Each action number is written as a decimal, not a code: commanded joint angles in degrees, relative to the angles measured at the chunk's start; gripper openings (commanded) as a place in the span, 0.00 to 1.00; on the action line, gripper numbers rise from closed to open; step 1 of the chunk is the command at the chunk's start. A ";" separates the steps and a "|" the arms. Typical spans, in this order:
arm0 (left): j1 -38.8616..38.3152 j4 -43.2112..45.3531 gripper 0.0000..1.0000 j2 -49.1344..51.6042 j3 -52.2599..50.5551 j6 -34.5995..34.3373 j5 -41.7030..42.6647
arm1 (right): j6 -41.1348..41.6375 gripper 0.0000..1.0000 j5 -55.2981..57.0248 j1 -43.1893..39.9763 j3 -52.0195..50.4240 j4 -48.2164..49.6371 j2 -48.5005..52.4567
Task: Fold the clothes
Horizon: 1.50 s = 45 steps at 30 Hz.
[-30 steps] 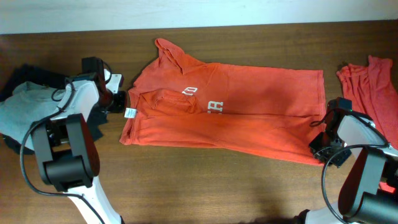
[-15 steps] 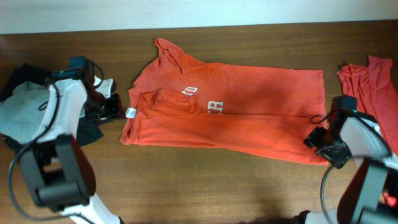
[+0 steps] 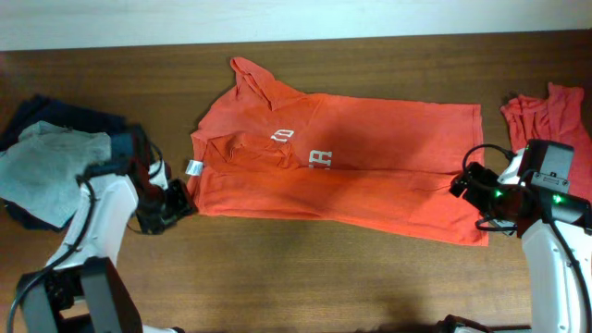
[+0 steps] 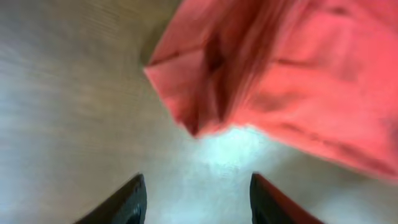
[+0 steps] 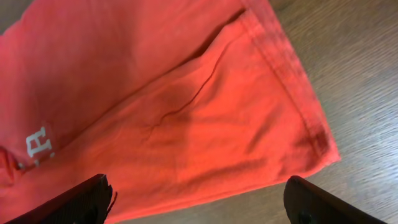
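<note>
1. Orange-red T-shirt (image 3: 351, 166) lies spread on the wooden table (image 3: 305, 277), mid-table, neck end to the left, hem to the right.
2. White lettering (image 3: 319, 158) faces up; small white tag (image 3: 194, 167) sits at the shirt's left edge.
3. One sleeve is tucked in over the chest on the left side, and a long fold line runs along the body.
4. Left gripper (image 3: 178, 199) is at the shirt's lower left corner. In the left wrist view its fingers (image 4: 124, 202) are apart with bare table between them, the shirt corner just ahead, nothing gripped.
5. Right gripper (image 3: 467, 182) is at the hem's lower right corner. In the right wrist view its fingers (image 5: 81, 199) are spread wide above the cloth, not clamping it.
6. Grey tee (image 3: 42, 166) on dark navy garments (image 3: 55, 111) sits far left.
7. Another red garment (image 3: 546, 120) lies at the far right, apart from the shirt.
</note>
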 commanded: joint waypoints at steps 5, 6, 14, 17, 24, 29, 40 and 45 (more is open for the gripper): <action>0.35 12.22 0.58 -0.20 -4.22 -12.00 0.68 | -0.87 0.93 -1.62 0.04 0.81 -1.01 0.81; 0.35 12.92 0.58 -0.20 -4.22 -11.96 -0.11 | -0.87 0.93 -1.62 0.04 0.81 -1.01 0.81; 0.35 12.74 0.49 -0.20 -4.22 -3.72 -4.00 | -1.62 0.93 -1.62 0.04 0.81 -1.42 0.81; 0.35 10.64 0.54 -0.22 -4.22 -1.55 -4.00 | -2.19 0.93 -1.60 0.04 0.81 -2.03 0.81; 0.35 10.69 0.75 -0.17 -4.55 -6.71 -3.80 | -2.58 0.94 -1.62 0.04 0.81 -2.36 0.81; 0.35 15.63 0.29 -0.17 -8.85 -15.45 -4.17 | -2.60 0.93 -1.62 0.04 0.81 -3.19 0.81; 0.37 26.10 0.00 -0.20 -10.32 -11.41 -4.26 | -3.10 0.93 -1.60 0.04 0.81 -3.82 0.81; 0.37 32.37 0.01 -0.20 -10.25 -4.46 -4.90 | -3.63 0.93 -1.09 0.02 0.81 -4.07 0.81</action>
